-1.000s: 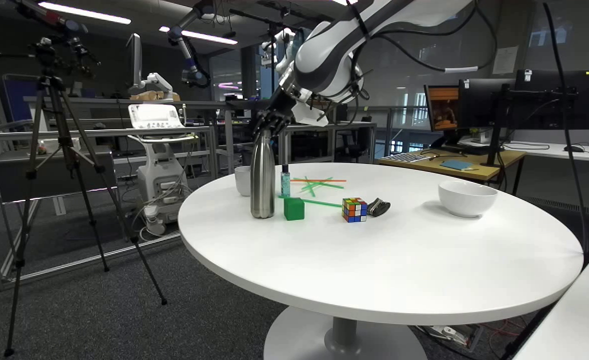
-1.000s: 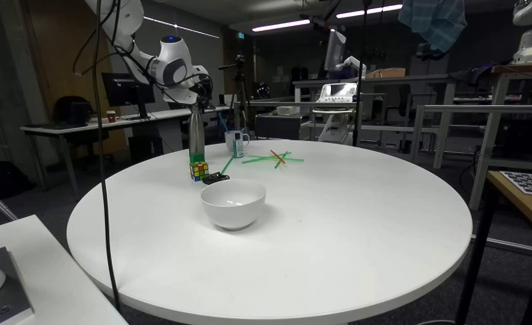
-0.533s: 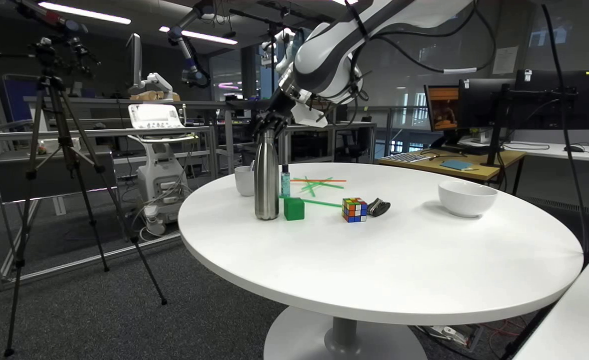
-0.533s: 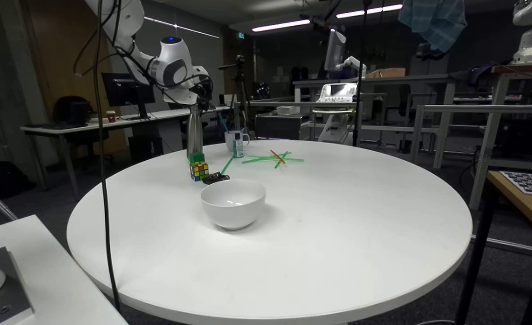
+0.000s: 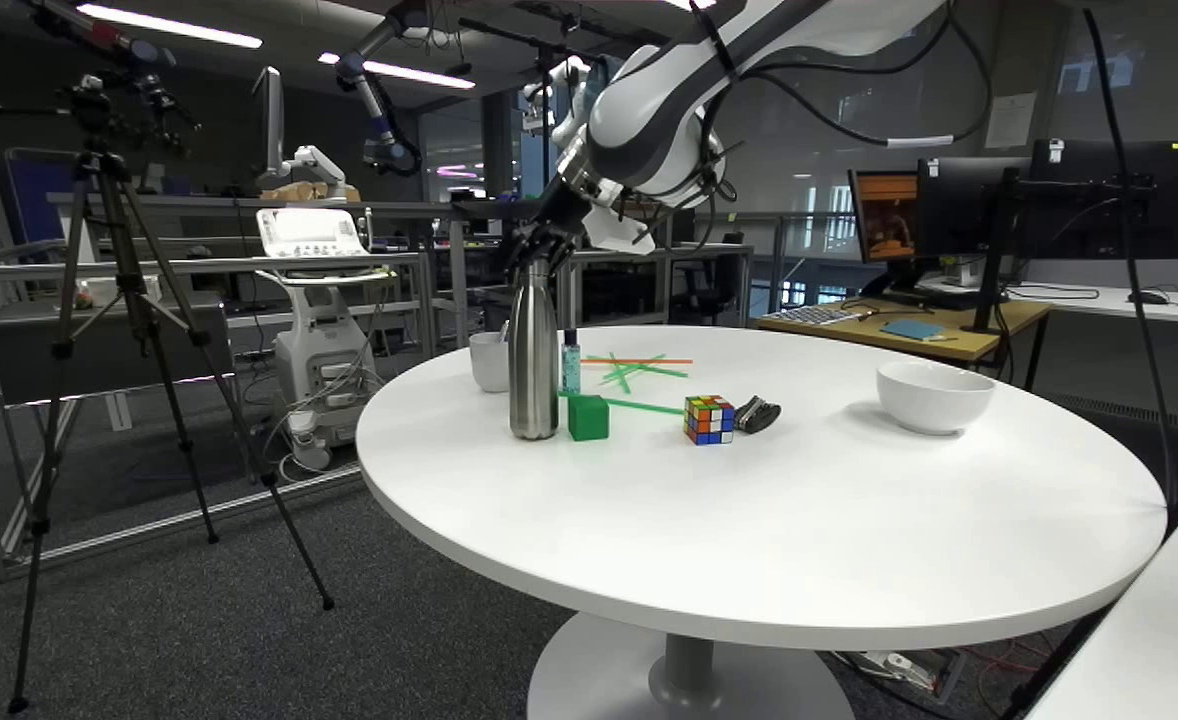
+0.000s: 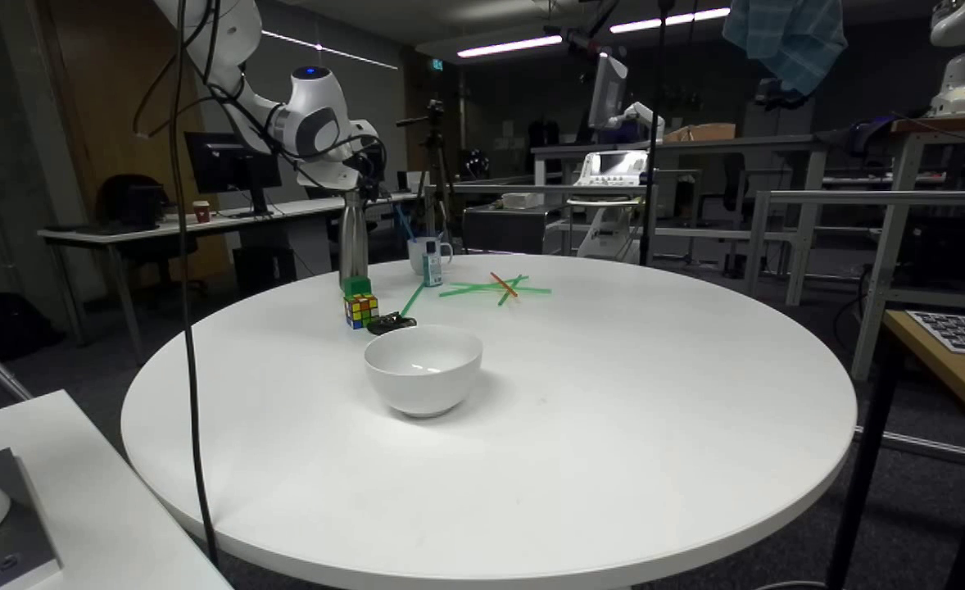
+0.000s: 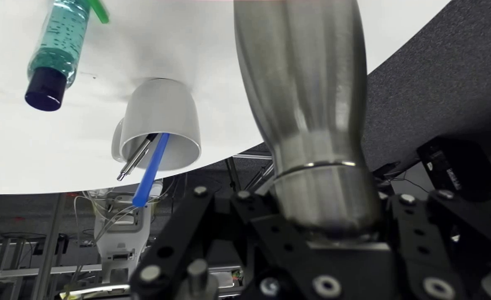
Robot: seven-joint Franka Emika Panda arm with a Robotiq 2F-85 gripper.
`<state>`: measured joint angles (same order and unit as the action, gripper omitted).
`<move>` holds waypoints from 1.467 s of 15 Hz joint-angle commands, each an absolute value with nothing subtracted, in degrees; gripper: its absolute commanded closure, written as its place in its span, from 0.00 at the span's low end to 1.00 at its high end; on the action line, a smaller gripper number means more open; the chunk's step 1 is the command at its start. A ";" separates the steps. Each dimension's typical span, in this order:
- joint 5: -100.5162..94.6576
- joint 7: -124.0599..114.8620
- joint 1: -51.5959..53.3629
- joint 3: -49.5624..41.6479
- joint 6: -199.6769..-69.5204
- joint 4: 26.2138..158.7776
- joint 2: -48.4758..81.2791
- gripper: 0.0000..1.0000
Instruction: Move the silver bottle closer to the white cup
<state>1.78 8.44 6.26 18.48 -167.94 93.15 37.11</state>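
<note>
As the silver bottle (image 5: 534,370) stands upright directly below the pincer (image 7: 324,195), we note its base at the tabletop (image 5: 809,540) in an exterior view. We read the pincer as clamped on the top of the bottle: in the wrist view, its jaws stand one on each side, the metal between them. We locate the white cup (image 7: 160,108) to the left of the pincer in the wrist view, near the silver bottle but apart from it; a blue stick (image 7: 151,171) and a silver pen (image 7: 136,158) project from the cup's mouth. Farther left of the pincer in the same view, we identify a teal bottle (image 7: 60,46). In an exterior view, we find a green block (image 5: 588,417) below and right of the pincer, just beside the silver bottle. Farther right of the pincer, we list a puzzle cube (image 5: 709,420) and, just beside it, a dark item (image 5: 757,414) whose kind we cannot determine. Beyond the green block and below right of the pincer, we record crossed green and orange strips (image 5: 639,361). Farthest right, well apart from the pincer, we log a white bowl (image 5: 934,405).
</note>
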 commanded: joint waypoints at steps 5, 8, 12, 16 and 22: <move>2.16 10.53 5.21 18.91 -168.91 90.98 37.24 0.95; 1.85 10.55 5.48 18.43 -168.78 90.04 37.19 0.95; 1.67 10.63 5.64 17.85 -168.78 88.76 37.18 0.95; 1.32 9.98 5.90 16.44 -170.11 88.19 36.15 0.95; 0.57 8.55 6.41 13.62 -173.85 87.79 35.80 0.95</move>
